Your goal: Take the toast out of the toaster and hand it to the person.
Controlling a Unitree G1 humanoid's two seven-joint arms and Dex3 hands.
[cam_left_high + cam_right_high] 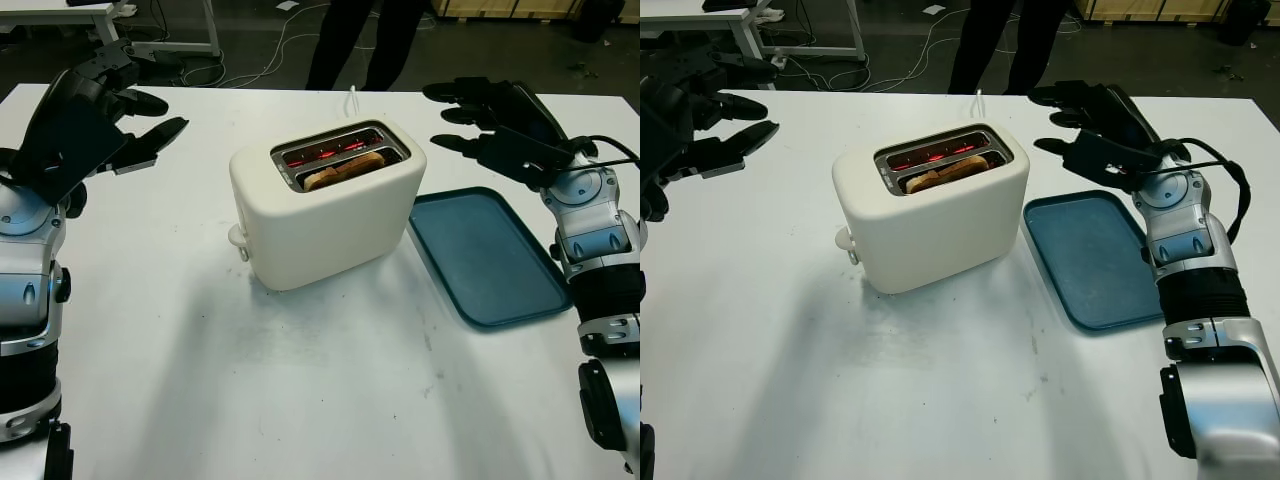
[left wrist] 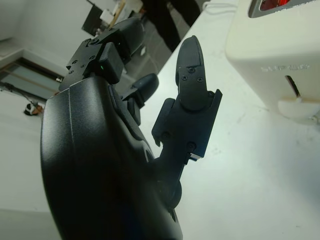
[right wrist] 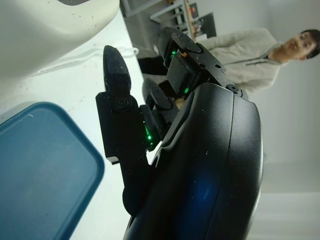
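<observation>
From the head views, the toast [image 1: 345,166] sits in the toaster [image 1: 325,205] on the counter [image 1: 300,380], flanked by the raised, open left robot hand [image 1: 105,115] and right robot hand [image 1: 490,125]. In the right wrist view, that empty hand hovers over the blue tray [image 3: 40,170], with a person [image 3: 250,45] beyond.

Matt cream plastic toaster [image 1: 330,215]; smooth blue plastic tray [image 1: 490,255].

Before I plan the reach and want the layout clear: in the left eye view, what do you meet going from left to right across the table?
Left hand → toaster with the toast in its slot → blue tray → right hand.
</observation>
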